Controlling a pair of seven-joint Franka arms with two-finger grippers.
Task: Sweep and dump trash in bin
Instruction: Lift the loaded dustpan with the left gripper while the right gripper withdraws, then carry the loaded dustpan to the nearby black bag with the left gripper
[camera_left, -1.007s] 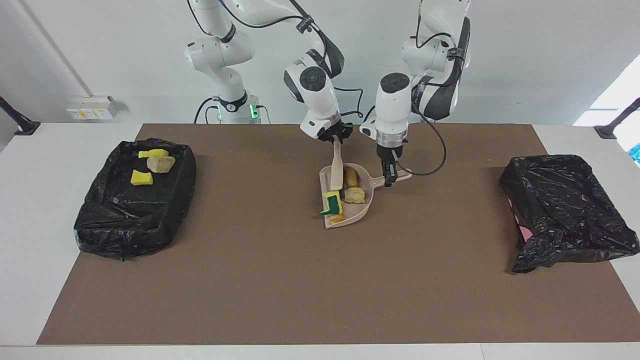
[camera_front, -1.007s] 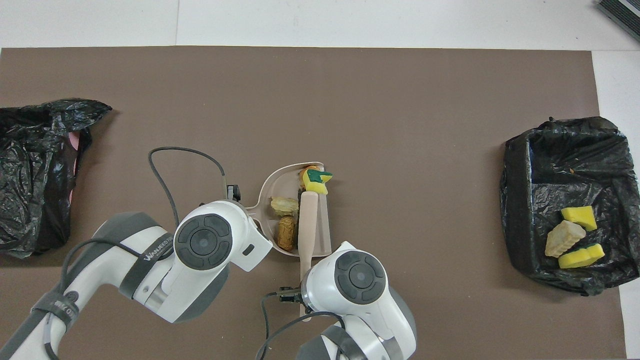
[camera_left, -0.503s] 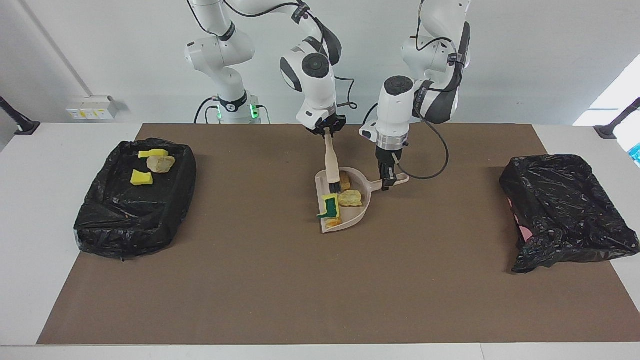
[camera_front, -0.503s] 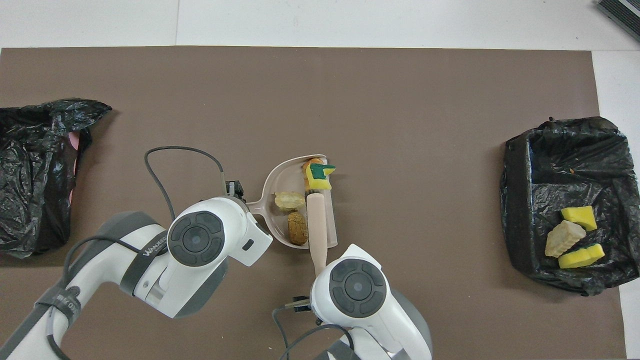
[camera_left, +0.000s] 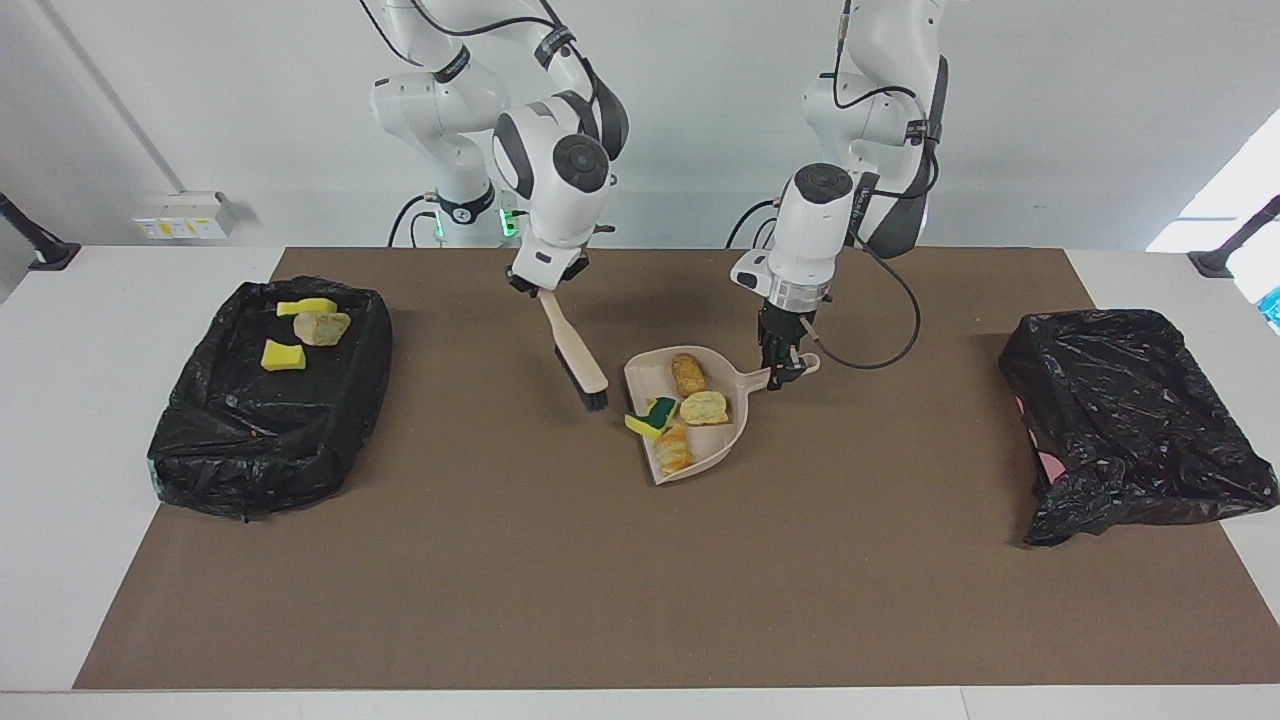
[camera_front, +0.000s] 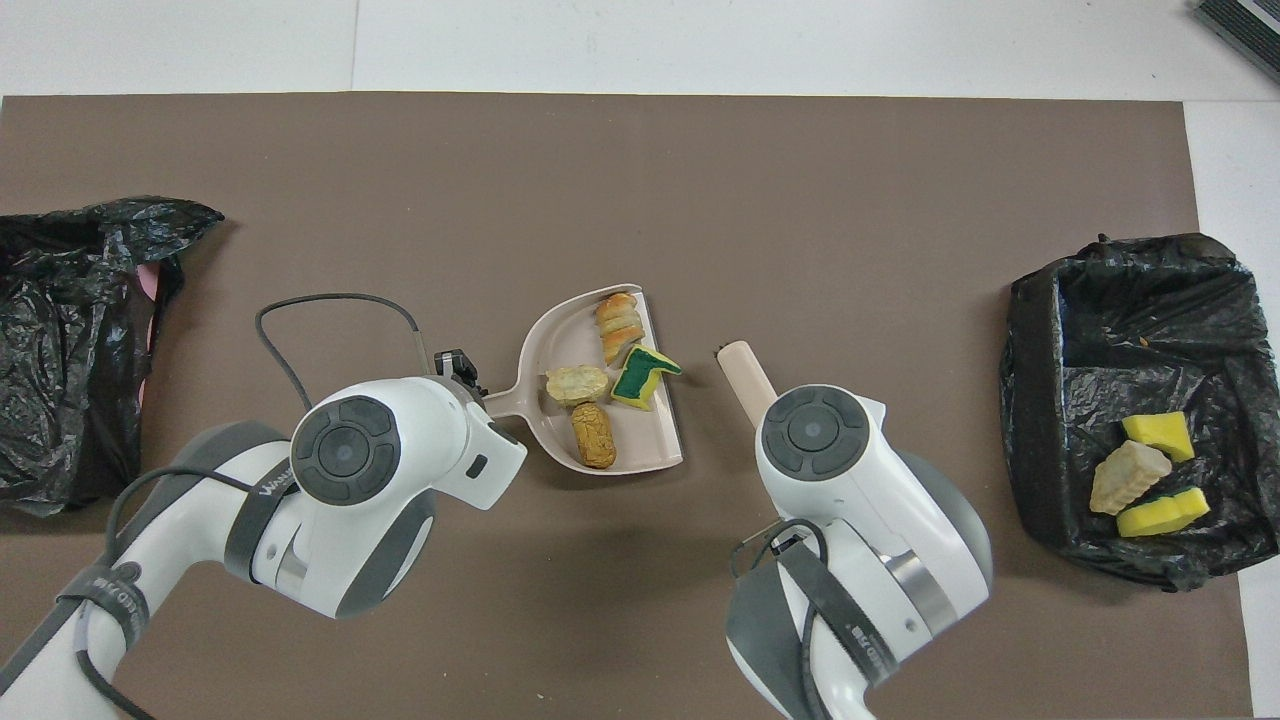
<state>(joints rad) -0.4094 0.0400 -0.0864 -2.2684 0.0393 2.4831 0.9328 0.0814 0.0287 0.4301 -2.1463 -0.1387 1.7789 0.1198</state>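
A beige dustpan (camera_left: 716, 445) sits mid-mat, and my left gripper (camera_left: 783, 372) is shut on its handle. In the pan lie pieces of trash: a brown lump (camera_left: 686, 373), a beige lump (camera_left: 706, 407), a green-backed yellow sponge (camera_left: 650, 418) and an orange-tan lump (camera_left: 673, 450). My right gripper (camera_left: 541, 287) is shut on the brush (camera_left: 575, 350), held slanted with its bristles low over the mat beside the pan's open edge. From overhead, the dustpan (camera_front: 555, 345) and the brush head's tip (camera_front: 745, 372) show, while both wrists hide the fingers.
The bin (camera_left: 250, 470) lined with a black bag stands at the right arm's end of the table, with two yellow sponges and a beige lump (camera_left: 322, 327) inside. A second black bag (camera_left: 1130, 420) lies at the left arm's end.
The right arm lifted the brush out of the dustpan and swung it toward the right arm's end. The green-backed sponge dropped flat into the pan. The left gripper shifted the pan slightly.
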